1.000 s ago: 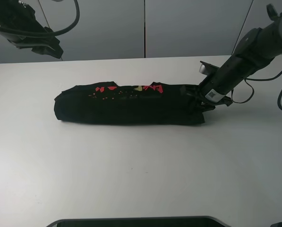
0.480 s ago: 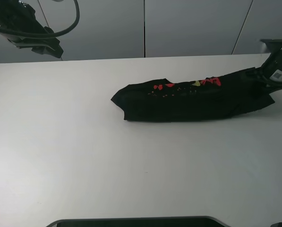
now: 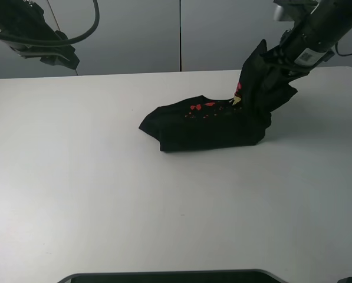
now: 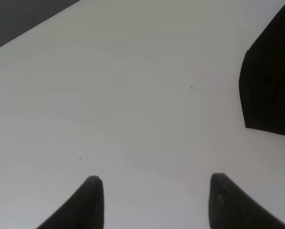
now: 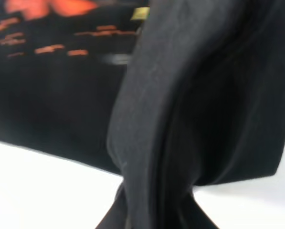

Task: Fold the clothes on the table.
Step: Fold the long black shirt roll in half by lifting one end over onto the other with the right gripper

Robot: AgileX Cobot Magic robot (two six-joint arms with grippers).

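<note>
Right tool: clamping one end of the T-shirt, holding it raised off the counter.
Left tool: hovering, spread apart.

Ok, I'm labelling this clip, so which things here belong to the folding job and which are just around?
Part of the job:
black short-sleeved T-shirt with red and yellow print
white tabletop
right arm, jaws shut on the shirt's raised end
left arm, jaws open, off the shirt

Just around:
grey wall panels
dark flat edge at the table's near side
</note>
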